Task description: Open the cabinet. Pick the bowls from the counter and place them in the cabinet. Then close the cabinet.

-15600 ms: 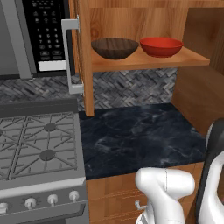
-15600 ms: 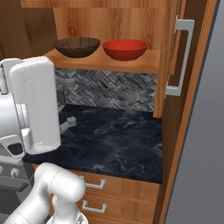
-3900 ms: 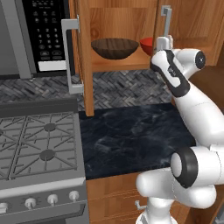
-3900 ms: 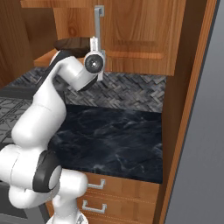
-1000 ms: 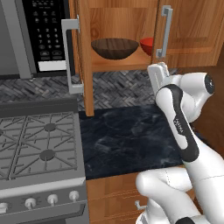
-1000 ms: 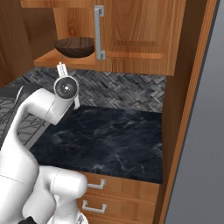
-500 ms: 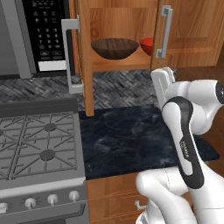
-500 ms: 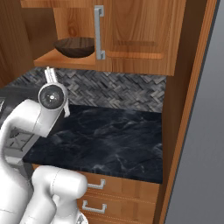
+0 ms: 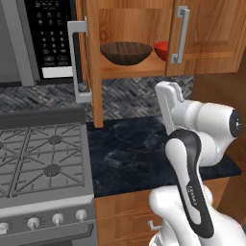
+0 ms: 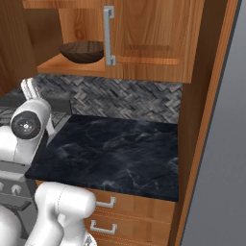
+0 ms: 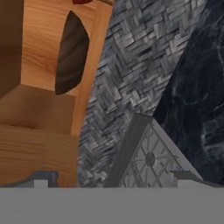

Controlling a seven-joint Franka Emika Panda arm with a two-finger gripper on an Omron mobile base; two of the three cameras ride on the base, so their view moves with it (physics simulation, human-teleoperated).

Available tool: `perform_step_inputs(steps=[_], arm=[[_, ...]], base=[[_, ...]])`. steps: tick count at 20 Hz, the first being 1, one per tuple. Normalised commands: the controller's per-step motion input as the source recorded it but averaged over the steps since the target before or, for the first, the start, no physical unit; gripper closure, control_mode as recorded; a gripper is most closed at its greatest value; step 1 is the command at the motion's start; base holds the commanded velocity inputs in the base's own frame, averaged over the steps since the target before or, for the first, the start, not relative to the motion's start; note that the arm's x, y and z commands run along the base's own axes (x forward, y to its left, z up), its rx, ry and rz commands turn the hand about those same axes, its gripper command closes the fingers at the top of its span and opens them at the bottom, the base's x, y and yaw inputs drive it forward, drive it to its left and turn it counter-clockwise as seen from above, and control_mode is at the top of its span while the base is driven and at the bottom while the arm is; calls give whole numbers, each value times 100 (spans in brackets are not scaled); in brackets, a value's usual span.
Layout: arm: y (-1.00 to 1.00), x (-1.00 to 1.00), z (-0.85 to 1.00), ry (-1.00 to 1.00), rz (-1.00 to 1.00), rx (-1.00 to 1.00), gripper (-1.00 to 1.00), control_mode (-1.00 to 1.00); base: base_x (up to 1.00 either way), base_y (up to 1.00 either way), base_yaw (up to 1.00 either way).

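Wall cabinet [image 9: 144, 43] above a dark stone worktop [image 9: 144, 153], seen from behind the arm. The cabinet's left door [image 9: 89, 57] stands swung out edge-on, its grey bar handle [image 9: 74, 62] facing the microwave [image 9: 43, 38]; the right door [image 9: 206, 33] is nearly shut, its own bar handle [image 9: 178, 33] at the inner edge, leaving a gap through which the shelf [image 9: 129, 72] shows. On that shelf sit the wooden bowl [image 9: 126, 52], near the front edge toward the left, and the red bowl [image 9: 162, 48], just beside it to the right and partly hidden behind the right door. In the right base view the wooden bowl alone shows past the door. The worktop runs from the stove [image 9: 43, 163] on the left to a tall wooden panel [image 10: 199, 120] on the right, with a tiled wall [image 10: 120, 98] behind and drawers [image 10: 110, 211] under its front edge. The arm is folded over the worktop's front right corner in the left base view, the gripper [image 9: 168, 103] raised below the right door and apart from it; the jaws stand wide apart and hold nothing. The hand view looks along the shelf's underside toward the wooden bowl and the stove's corner.
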Motion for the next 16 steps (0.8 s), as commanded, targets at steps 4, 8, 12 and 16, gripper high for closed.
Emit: perform_step_inputs(steps=[4, 8, 12, 16], arm=[[33, -51, 0, -18, -4, 4, -100, -100], [48, -62, 0, -7, -7, 4, -100, -100], [51, -67, 0, 0, -7, 9, -100, -100], [59, -60, -10, 0, -7, 8, -100, -100]], base=[[0, 0, 0], [0, 0, 0], [0, 0, 0], [0, 0, 0]])
